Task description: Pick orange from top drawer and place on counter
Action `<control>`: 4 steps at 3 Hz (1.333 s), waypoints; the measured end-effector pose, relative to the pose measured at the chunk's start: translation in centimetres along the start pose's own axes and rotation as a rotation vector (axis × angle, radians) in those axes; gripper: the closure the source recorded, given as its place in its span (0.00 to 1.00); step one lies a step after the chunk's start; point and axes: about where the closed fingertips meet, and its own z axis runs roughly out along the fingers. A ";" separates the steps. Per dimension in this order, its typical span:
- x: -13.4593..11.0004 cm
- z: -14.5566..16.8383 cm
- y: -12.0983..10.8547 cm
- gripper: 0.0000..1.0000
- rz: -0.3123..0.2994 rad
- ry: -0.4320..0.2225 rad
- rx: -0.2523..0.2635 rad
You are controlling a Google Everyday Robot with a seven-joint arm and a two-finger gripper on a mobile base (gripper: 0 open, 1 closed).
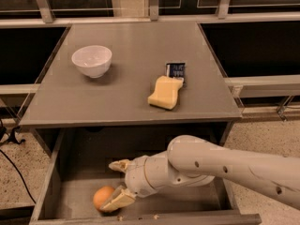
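Observation:
The orange [103, 197] lies on the floor of the open top drawer [52, 186], near its front left. My gripper [118, 183] reaches into the drawer from the right and is open. Its near finger [119, 200] rests against the orange's right side and its far finger [119, 165] is behind and above the fruit. The grey counter [126, 93] lies above the drawer.
On the counter stand a white bowl [92, 60] at the back left, a pale yellow sponge [165, 92] right of centre and a small dark packet [176, 70] behind it. My arm [220, 167] crosses the drawer's right half. A black cable [14, 165] lies on the floor at left.

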 end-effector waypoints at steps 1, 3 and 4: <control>-0.1 1.0 0.1 0.34 0.000 -0.009 -0.014; 0.6 3.3 1.3 0.35 0.015 -0.019 -0.067; 1.6 3.9 2.4 0.40 0.035 -0.017 -0.085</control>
